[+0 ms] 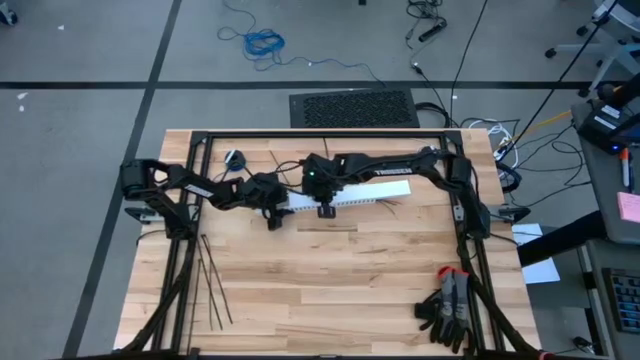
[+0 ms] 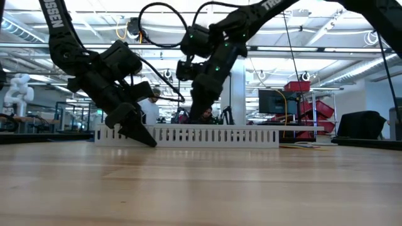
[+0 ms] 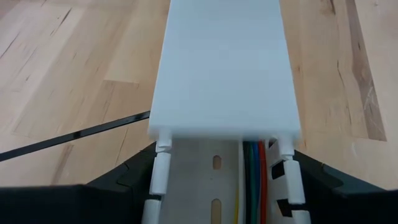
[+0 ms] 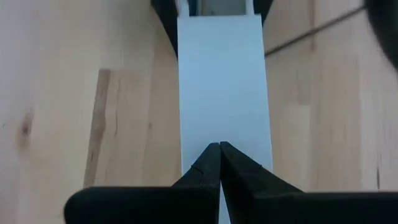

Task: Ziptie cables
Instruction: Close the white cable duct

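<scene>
Fingers of my left gripper (image 1: 272, 214) stand parted on either side of the long white slotted duct (image 1: 350, 194) at its left end, straddling its walls, though I cannot tell whether they actually press on them; through the left wrist view I look straight along the duct, whose open stretch lies between my fingers (image 3: 124, 180) and whose white cover (image 3: 224, 68) begins just ahead. Down in that open channel run the cables (image 3: 254, 180), thin green, red and yellow wires lying lengthwise along one wall and vanishing under the cover. So the bundle's long axis is the duct's own, running away from my left fingers toward my right gripper (image 1: 326, 208), which is moving, pinched shut, empty, tips down over the cover farther along. My left arm is the nearer to the exposed wires. A thin black ziptie (image 3: 74, 134) lies on the tabletop (image 1: 340, 290) just beside the duct on one side of my left fingers, while more zipties (image 1: 212, 285) lie well apart toward the front left of the tabletop. Black gloves (image 1: 447, 310) sit near the front right corner. As I judge it, the cover and the duct walls are what bar any strap from passing round the wires.
</scene>
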{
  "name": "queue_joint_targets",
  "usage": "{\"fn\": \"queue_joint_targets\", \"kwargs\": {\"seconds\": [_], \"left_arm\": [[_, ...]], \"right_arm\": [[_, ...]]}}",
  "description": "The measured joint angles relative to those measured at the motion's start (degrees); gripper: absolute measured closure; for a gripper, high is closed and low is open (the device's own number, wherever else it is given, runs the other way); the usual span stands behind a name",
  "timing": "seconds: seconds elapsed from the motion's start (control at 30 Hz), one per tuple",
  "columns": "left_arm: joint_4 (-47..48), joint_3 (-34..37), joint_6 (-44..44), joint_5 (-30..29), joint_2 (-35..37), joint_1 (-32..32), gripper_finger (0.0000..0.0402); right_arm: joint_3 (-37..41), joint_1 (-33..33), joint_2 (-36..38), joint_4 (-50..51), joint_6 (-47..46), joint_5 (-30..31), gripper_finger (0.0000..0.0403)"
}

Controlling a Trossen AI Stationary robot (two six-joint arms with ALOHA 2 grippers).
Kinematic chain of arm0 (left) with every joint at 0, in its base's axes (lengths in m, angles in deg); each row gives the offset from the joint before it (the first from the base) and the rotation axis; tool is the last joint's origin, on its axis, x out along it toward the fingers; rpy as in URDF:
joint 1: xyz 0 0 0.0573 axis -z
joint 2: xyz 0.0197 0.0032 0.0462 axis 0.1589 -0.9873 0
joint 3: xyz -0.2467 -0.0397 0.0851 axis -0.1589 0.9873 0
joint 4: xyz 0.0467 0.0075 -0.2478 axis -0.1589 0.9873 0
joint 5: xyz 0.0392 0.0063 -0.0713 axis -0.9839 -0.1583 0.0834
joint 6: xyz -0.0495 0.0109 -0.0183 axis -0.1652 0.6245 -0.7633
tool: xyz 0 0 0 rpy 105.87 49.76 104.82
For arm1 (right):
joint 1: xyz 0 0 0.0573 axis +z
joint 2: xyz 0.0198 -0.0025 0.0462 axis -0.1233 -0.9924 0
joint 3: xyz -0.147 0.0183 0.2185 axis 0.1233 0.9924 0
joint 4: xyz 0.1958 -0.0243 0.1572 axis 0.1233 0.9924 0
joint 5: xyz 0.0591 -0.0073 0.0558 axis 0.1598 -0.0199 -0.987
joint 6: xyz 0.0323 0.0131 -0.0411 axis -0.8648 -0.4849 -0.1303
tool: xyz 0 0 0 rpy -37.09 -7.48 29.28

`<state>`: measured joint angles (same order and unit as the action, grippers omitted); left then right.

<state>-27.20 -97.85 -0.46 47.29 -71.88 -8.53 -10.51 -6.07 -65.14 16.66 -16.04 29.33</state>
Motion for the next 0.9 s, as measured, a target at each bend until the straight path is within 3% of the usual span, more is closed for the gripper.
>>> {"fn": "queue_joint_targets", "kwargs": {"seconds": [0.17, 0.27, 0.5, 0.8, 0.9], "left_arm": [[0.3, 0.0, -0.1, 0.0, 0.0, 0.0, 0.0157], [0.3, 0.0, -0.1, 0.0, 0.0, 0.0, 0.0157], [0.0, -0.1, -0.1, 0.0, 0.0, 0.0, 0.0157], [0.0, -0.1, 0.1, 0.0, 0.0, 0.0, 0.0157], [0.1, -0.1, 0.3, 0.0, 0.0, 0.0, 0.0157]], "right_arm": [[-2.4, -0.1, -3.7, -6.4, 0.2, -4.8, 0.0403], [-5.3, 0.5, -4.8, -7.0, 0.3, -4.5, 0.0403], [-9.4, 2.5, -0.8, 2.3, 1.6, 2.2, 0.0403], [-9.5, 3.2, 0.9, 10.3, -0.5, 3.0, 0.0403], [-9.5, 4.6, 1.0, 16.3, -4.4, 13.8, 0.0403]]}}
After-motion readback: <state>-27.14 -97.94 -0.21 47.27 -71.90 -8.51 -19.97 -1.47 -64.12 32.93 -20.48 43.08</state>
